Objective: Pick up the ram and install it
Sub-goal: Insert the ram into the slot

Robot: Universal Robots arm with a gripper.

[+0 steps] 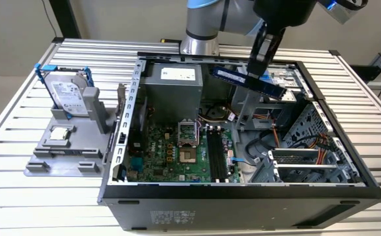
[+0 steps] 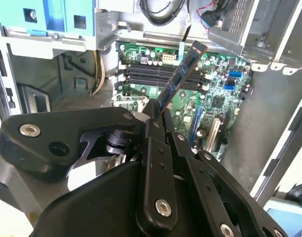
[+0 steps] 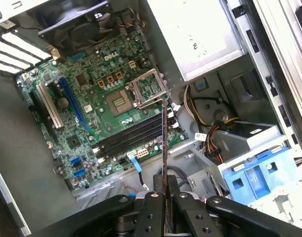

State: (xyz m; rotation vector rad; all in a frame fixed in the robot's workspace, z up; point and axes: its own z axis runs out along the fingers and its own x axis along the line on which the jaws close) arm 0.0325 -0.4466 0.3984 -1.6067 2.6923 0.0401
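When read from the exterior view's left, starts with the slatted bench (image 1: 7,196) and a grey holder (image 1: 66,152) resting on it. Carries a drive (image 1: 69,96) in a blue frame, upright, and a small square silver chip (image 1: 59,132) lying flat in front of that. Just beside the holder, an open case (image 1: 243,211) on its side. Inside, toward the left, a green board (image 1: 170,157) with long dark slots (image 1: 215,152); behind the board, a grey supply box (image 1: 170,81).

Farther right and higher, in the air over the case: the ram (image 1: 233,76), tilted, lower at the end toward the exterior view's right. Clamped by the hand (image 1: 254,73), drawn in narrow on the stick. Well apart from the slots and touching nothing but the hand.

In the second wrist view, juts slantwise out of the black fingers (image 2: 156,133), with the ram (image 2: 183,74) over the board and slots below. In the first wrist view, appears edge-on as a thin line, ram (image 3: 164,133), pinched between the fingers (image 3: 153,207).

At the far right of the case, a metal cage (image 1: 302,162) with orange cables (image 1: 278,137).
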